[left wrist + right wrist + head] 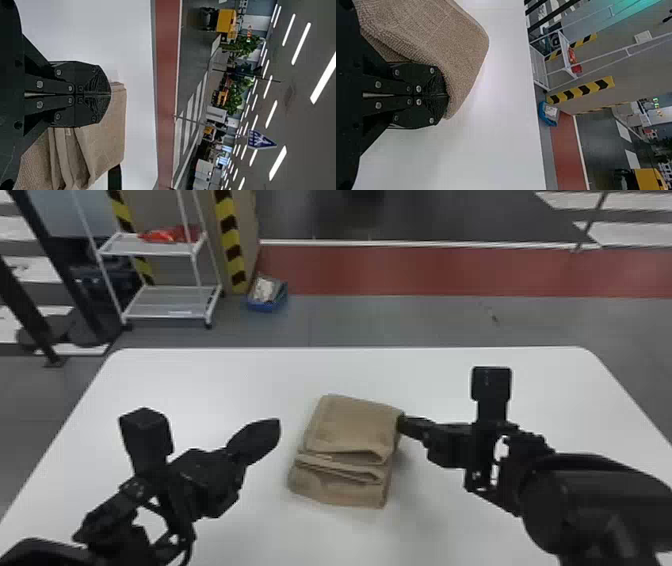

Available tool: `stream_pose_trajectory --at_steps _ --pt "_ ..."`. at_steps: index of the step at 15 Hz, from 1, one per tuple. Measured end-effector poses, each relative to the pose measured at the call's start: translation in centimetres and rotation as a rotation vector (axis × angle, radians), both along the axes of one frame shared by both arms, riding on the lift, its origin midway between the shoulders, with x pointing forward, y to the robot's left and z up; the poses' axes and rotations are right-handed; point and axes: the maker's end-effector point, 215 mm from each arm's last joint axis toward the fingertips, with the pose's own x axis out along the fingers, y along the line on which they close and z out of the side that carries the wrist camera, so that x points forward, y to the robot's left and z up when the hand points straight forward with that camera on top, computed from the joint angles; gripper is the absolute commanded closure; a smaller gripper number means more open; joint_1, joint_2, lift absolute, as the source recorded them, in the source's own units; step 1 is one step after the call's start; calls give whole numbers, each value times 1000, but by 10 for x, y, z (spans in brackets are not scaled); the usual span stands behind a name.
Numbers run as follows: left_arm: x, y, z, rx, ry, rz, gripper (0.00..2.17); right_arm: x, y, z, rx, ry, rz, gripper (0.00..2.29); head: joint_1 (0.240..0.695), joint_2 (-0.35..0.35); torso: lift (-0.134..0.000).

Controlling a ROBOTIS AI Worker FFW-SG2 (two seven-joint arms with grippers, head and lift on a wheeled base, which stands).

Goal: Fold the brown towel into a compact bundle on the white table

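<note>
The brown towel (352,425) lies on the white table (200,375), folded into a small stack with loose layered edges facing the robot. To its left, apart from it, my left gripper (278,425) is shut and empty. In the left wrist view, the left gripper (111,94) has its fingers together, with the towel (105,138) beyond and beside them. My right gripper (401,423) is at the towel's right edge. In the right wrist view, the right gripper (448,95) is shut against the towel (455,51); I cannot tell whether cloth is pinched.
Past the table's far edge, a white shelf rack (172,302) stands on the floor at the left, with a blue bin (268,297) beside it. A striped post (231,245) rises between them.
</note>
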Motion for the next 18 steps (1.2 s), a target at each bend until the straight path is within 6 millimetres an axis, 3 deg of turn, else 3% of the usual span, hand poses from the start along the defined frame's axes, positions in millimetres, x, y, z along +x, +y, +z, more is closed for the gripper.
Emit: stream_pose_trajectory --at_steps 4,7,9,11,13,16,18 --pt "1 3 -1 -4 4 4 1349 18 19 9 -18 -8 39 1959 695 50 -124" --pt "2 6 -4 -5 9 11 1349 -5 11 -7 10 31 46 1959 695 48 -124" --pt "4 5 -6 -4 12 14 1349 -21 -10 -4 47 27 27 1959 695 32 -124" --pt "4 5 -12 2 22 21 1349 -38 -38 12 84 -14 4 1959 695 3 -124" --pt "6 11 -20 13 30 45 1349 -57 -78 32 101 -88 -41 1959 695 -40 -124" --pt "8 20 -34 28 43 66 1349 -101 -146 49 125 -184 -130 1959 695 -110 -124" --pt "9 24 -44 43 57 77 1349 -132 -169 55 171 -215 -160 1959 695 -154 -124"
